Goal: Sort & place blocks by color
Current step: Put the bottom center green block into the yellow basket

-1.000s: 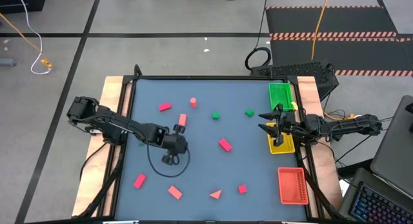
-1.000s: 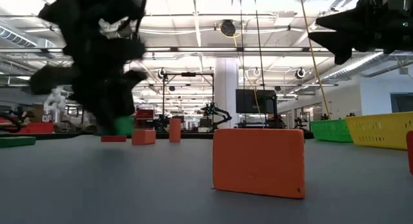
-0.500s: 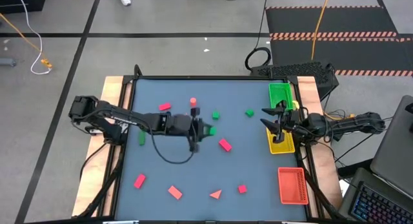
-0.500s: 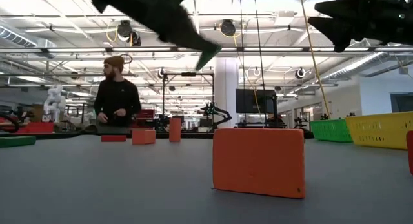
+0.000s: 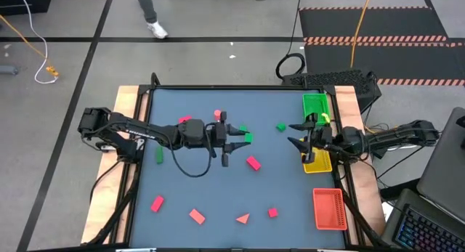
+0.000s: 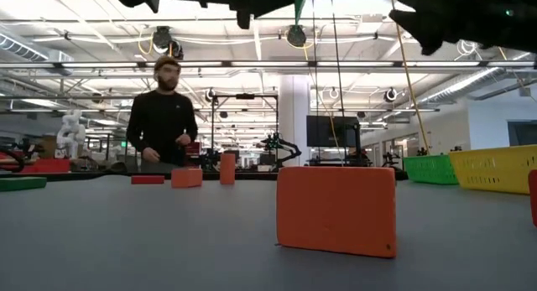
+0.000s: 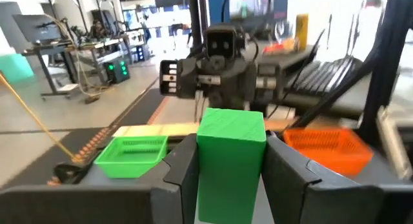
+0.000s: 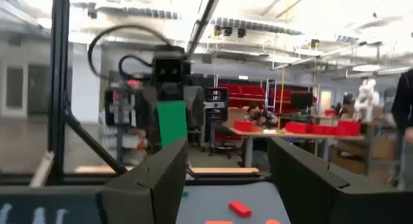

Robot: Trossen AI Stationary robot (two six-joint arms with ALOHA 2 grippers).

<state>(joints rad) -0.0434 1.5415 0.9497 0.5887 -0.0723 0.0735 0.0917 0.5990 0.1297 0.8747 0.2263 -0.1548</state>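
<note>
My left gripper (image 5: 242, 139) hovers high over the table's middle, pointing level toward the right side, shut on a green block (image 5: 248, 138). In the left wrist view the green block (image 7: 231, 156) fills the gap between the fingers. My right gripper (image 5: 298, 135) is open and raised beside the yellow tray (image 5: 318, 163), facing the left gripper. Red blocks (image 5: 253, 163) and green blocks (image 5: 280, 126) lie scattered flat on the table. In the low view an orange-red cuboid (image 6: 336, 209) stands near the camera. My left gripper pinches the green block by its two opposite side faces (image 7: 206, 166) between its two fingers (image 7: 184, 179). The fingers lie level, pointing toward the table's right. The block is lifted clear of the table, its free end (image 5: 250, 138) sticking out past the fingertips.
The green tray (image 5: 314, 107), the yellow tray and the red tray (image 5: 328, 208) line the right edge. Loose blocks lie near the left edge (image 5: 159, 156) and the near edge (image 5: 197, 216). A person (image 6: 164, 123) walks beyond the far edge.
My left gripper has risen from the table's left-middle with the green block, swung toward the right and far side, and tipped from pointing down to level. The block is now lifted clear. A person has walked into view beyond the far edge.
</note>
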